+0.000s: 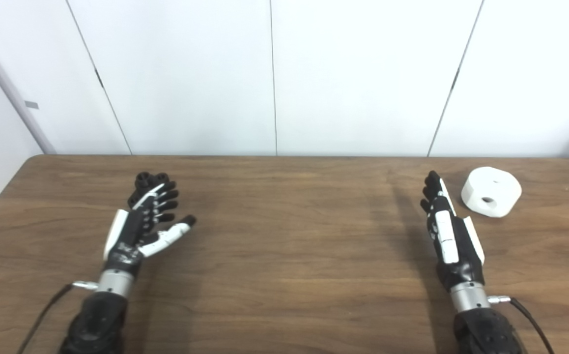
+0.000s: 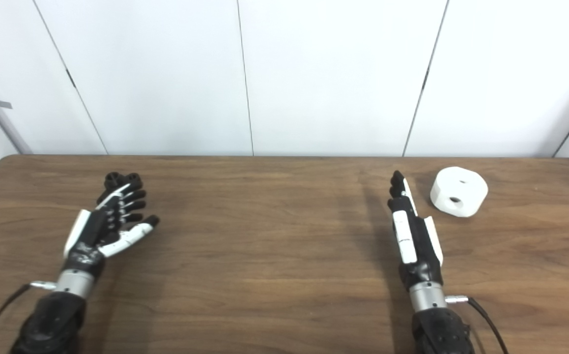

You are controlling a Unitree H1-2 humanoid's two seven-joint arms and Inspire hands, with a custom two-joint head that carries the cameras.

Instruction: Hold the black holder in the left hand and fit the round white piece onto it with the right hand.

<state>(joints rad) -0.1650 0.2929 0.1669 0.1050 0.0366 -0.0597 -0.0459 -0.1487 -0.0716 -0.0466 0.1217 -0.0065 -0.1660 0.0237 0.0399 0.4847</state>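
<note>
The black holder point(image 1: 150, 180) stands on the table at the left, partly hidden behind my left hand's fingertips. My left hand point(image 1: 143, 223) is open, fingers stretched toward the holder and thumb out to the right, holding nothing. The round white piece point(image 1: 491, 191), with holes in its top and side, lies on the table at the far right. My right hand point(image 1: 445, 231) is open and flat, edge-on, just left of the white piece and not touching it. In the right eye view the holder point(image 2: 120, 180) and white piece point(image 2: 459, 191) show the same way.
The wooden table point(image 1: 284, 246) runs the width of the view, with a white panelled wall point(image 1: 274, 73) behind its far edge. Cables trail from both wrists at the bottom edge.
</note>
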